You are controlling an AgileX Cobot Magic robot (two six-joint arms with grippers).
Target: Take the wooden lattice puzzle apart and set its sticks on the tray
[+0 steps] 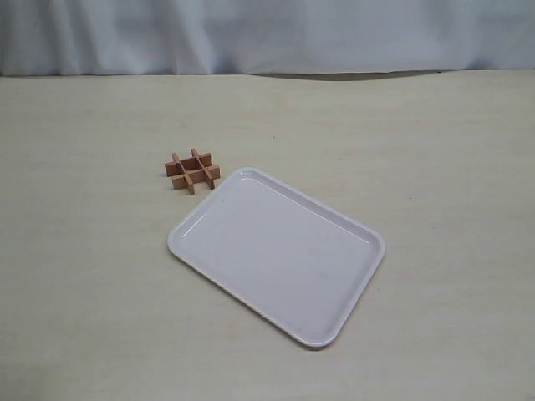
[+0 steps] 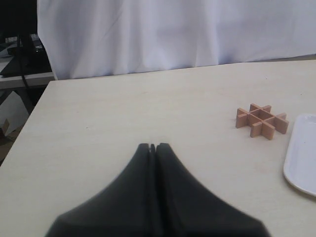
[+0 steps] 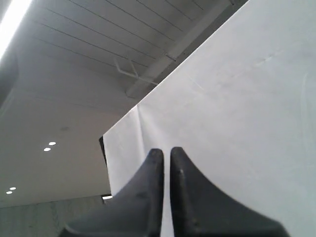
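Note:
The wooden lattice puzzle [image 1: 192, 170] stands assembled on the table, its reddish-brown sticks still interlocked, just off the far left corner of the white tray [image 1: 276, 251]. The tray holds nothing. Neither gripper shows in the exterior view. In the left wrist view my left gripper [image 2: 152, 146] is shut with nothing in it, well above bare table, well apart from the puzzle [image 2: 261, 120] and the tray's rim [image 2: 302, 158]. My right gripper [image 3: 167, 150] points up at the curtain and ceiling, its fingers nearly together and holding nothing.
A white curtain [image 1: 267, 33] hangs along the table's far edge. In the left wrist view the table's side edge [image 2: 29, 118] drops off, with dark equipment [image 2: 19, 54] beyond it. Pale bare tabletop [image 1: 435, 167] surrounds the tray.

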